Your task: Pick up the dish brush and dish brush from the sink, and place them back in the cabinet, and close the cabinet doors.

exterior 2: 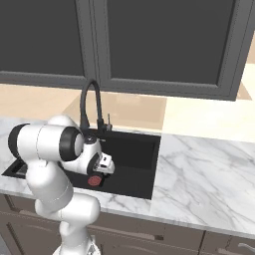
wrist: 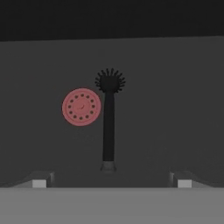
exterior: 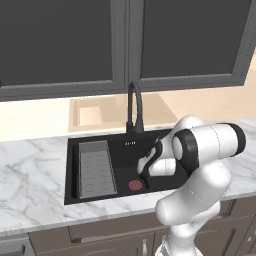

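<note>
Below, black bristly brush (wrist: 108,118) — round red drain (wrist: 81,107)

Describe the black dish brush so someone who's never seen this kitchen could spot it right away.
Find the black sink set in the marble counter, under the arched faucet. On its floor, beside the red drain disc, lies the black dish brush: a straight dark handle ending in a small, spiky round head, long where the disc is flat and round.

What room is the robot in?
It looks like a kitchen. There's a black sink with an arched faucet, a marble counter, and dark wall cabinets above.
</note>
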You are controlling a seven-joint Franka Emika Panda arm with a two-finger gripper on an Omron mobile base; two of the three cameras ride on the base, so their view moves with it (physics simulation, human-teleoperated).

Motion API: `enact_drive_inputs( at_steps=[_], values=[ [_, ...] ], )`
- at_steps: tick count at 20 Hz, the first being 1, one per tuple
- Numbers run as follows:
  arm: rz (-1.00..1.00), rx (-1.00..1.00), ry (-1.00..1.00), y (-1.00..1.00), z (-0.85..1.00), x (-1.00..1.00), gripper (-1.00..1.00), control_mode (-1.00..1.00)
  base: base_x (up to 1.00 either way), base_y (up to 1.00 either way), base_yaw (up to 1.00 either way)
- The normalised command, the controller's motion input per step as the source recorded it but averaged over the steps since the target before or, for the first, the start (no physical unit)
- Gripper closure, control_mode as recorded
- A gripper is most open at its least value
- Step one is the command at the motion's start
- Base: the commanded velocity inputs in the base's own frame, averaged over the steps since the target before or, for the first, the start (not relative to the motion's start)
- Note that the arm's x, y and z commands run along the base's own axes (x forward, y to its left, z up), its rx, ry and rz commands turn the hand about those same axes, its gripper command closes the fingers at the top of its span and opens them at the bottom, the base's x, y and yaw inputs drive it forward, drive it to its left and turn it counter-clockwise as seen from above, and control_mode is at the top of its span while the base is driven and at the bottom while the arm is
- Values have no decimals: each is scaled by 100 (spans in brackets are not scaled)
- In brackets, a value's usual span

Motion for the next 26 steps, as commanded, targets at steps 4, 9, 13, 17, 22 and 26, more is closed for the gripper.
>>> enact_drive_inputs(
  at_steps=[4,9,13,17,22,26],
  values=[
    [0,0,0,1,-18,14,-100,-100,0,0,0],
    [0,0,0,0,-17,12,-100,-100,0,0,0],
    [0,0,0,0,-15,9,-100,-100,0,0,0],
    [0,0,0,0,-13,2,-100,-100,0,0,0],
    [0,0,0,0,-17,0,-100,-100,0,0,0],
    [0,0,0,0,-10,4,-100,-100,0,0,0]
  ],
)
